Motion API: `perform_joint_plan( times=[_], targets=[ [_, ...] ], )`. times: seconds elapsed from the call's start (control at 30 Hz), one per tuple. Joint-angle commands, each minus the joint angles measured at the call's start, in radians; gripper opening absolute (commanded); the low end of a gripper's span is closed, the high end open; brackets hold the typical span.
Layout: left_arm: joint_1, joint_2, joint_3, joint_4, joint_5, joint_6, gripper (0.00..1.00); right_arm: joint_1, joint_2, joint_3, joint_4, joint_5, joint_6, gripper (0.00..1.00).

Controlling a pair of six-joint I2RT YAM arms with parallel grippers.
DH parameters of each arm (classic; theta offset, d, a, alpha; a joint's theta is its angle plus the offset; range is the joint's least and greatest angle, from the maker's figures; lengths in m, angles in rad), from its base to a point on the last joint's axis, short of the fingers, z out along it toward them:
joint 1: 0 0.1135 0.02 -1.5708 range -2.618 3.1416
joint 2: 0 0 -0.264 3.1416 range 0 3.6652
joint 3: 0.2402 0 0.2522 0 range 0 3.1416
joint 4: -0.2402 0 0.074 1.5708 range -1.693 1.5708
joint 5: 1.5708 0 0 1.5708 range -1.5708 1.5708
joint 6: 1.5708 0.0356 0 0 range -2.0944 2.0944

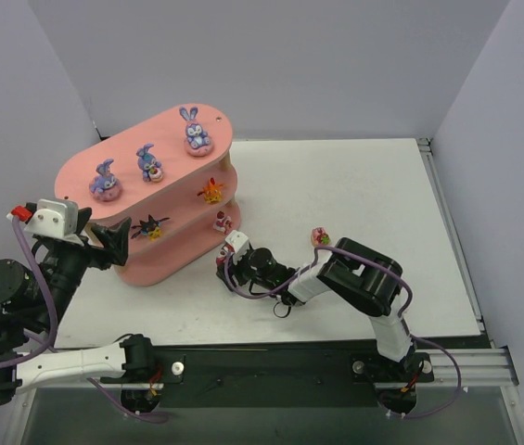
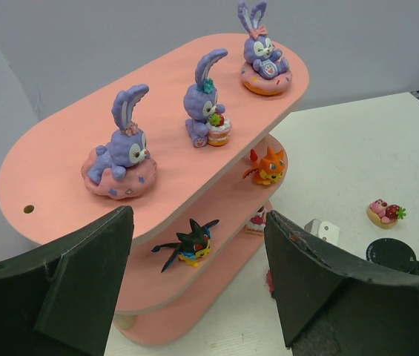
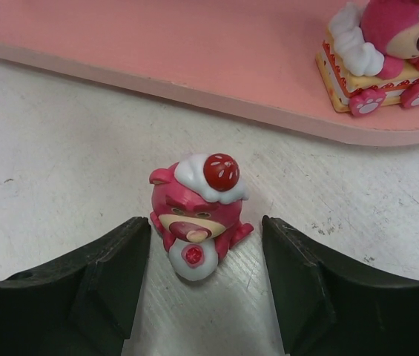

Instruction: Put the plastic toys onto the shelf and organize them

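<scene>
beside shelf (image 3: pixel 194 67), right end effector (image 3: pixel 205 285) brackets toy (image 3: pixel 194 215).

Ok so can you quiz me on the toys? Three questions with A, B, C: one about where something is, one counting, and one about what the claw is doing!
1. Where is the orange toy? A on the floor; B on the middle board; C on top of a bunny.
2. How many purple bunnies stand on the top board? A one; B two; C three.
3. The right claw is: A open around the pink bear standing on the table; B shut on a bunny; C shut and empty.

Answers: 1 B, it sits just under the top board. 2 C, three stand in a row. 3 A, gaps show between the bear and both fingers.
</scene>
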Motion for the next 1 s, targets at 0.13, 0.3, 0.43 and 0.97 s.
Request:
perform_joint_plan(
  times=[0.13,0.3,0.43,0.97],
  targets=[
    [-0.003,0.01,-0.013,0.051,-0.002,0.005,0.81,0.012,0.033,0.053,-0.037,0.004,0.025,0.54],
    [-0.003,0.022,-0.016,0.051,-0.005,0.003,0.81,0.018,0.042,0.062,-0.031,0.019,0.023,0.44],
    [-0.003,0.016,-0.022,0.055,-0.006,0.005,0.81,0.027,0.048,0.065,-0.025,0.041,0.018,0.24],
    [-0.016,-0.002,-0.029,0.055,-0.025,0.014,0.81,0.093,0.114,0.091,0.043,0.259,0.034,0.85]
  ],
)
